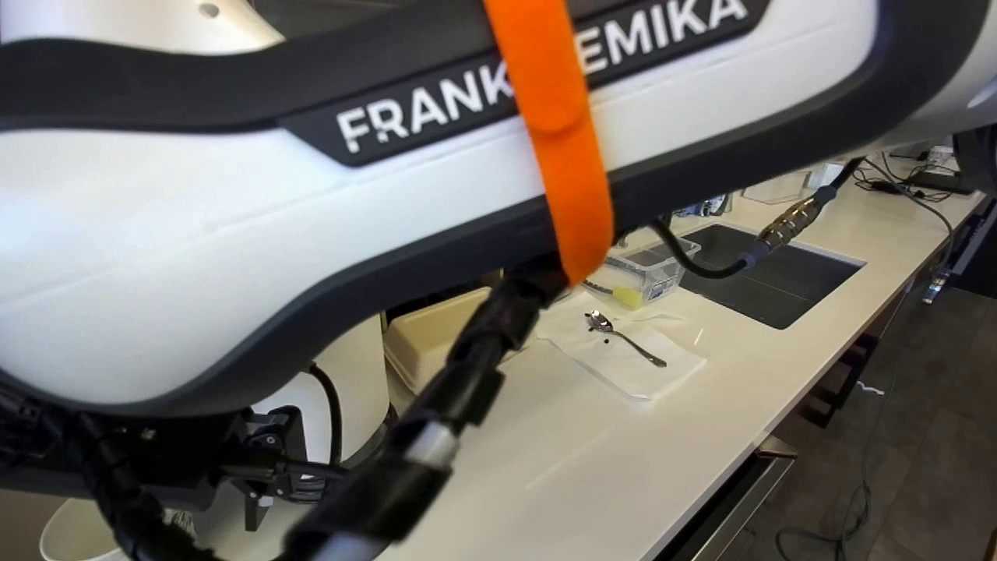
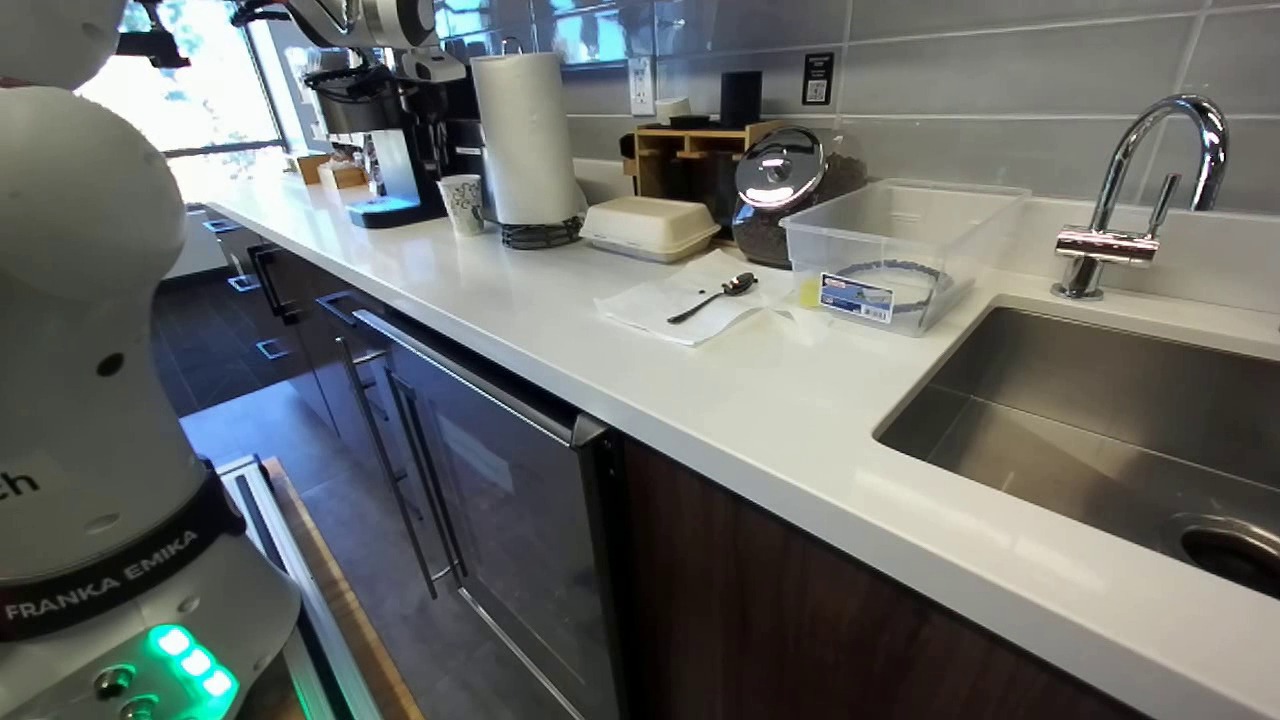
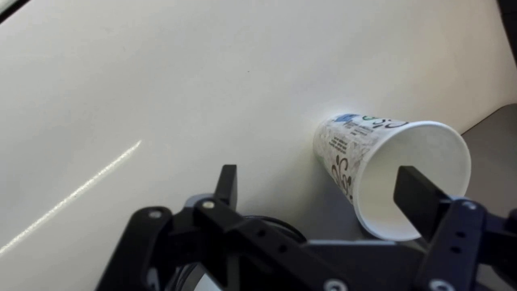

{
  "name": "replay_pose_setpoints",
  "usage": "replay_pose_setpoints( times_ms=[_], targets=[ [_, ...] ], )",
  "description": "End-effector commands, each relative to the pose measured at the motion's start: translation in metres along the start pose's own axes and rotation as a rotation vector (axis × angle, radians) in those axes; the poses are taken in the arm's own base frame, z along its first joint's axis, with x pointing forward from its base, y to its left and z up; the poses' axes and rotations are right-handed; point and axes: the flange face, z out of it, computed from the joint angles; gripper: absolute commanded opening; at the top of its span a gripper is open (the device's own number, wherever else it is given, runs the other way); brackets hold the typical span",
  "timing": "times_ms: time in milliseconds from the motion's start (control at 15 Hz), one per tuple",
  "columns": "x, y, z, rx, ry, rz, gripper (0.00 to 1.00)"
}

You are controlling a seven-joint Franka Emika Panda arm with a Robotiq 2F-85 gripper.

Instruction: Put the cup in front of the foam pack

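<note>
The cup (image 2: 462,205) is small, white and printed, and stands upright on the counter beside the paper towel roll. In the wrist view the cup (image 3: 343,149) shows its open mouth, right of the middle. My gripper (image 3: 317,173) is open and empty above the counter; its right finger overlaps the cup's mouth in the picture, its left finger is off to the cup's left. The cream foam pack (image 2: 650,225) lies on the counter on the roll's other side. In an exterior view the foam pack (image 1: 436,335) is partly hidden by the arm and cable.
The paper towel roll (image 2: 525,140) stands between cup and foam pack. A coffee machine (image 2: 385,150) is behind the cup. A napkin (image 2: 650,305) with a spoon (image 2: 712,298), a clear bin (image 2: 880,260), a jar (image 2: 770,215) and a sink (image 2: 1080,420) lie further along.
</note>
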Motion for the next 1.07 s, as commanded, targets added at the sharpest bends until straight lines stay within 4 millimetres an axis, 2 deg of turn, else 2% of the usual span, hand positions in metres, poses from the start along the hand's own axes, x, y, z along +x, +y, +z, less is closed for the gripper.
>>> replay_pose_setpoints(
  times_ms=[0, 867, 933, 1000],
  targets=[
    [-0.007, -0.001, 0.008, -0.002, 0.040, 0.047, 1.00],
    [0.003, -0.011, 0.050, 0.080, 0.104, 0.017, 1.00],
    [0.003, -0.011, 0.052, 0.084, 0.104, 0.019, 0.98],
    [0.004, -0.011, 0.054, 0.087, 0.105, 0.019, 0.84]
  ],
)
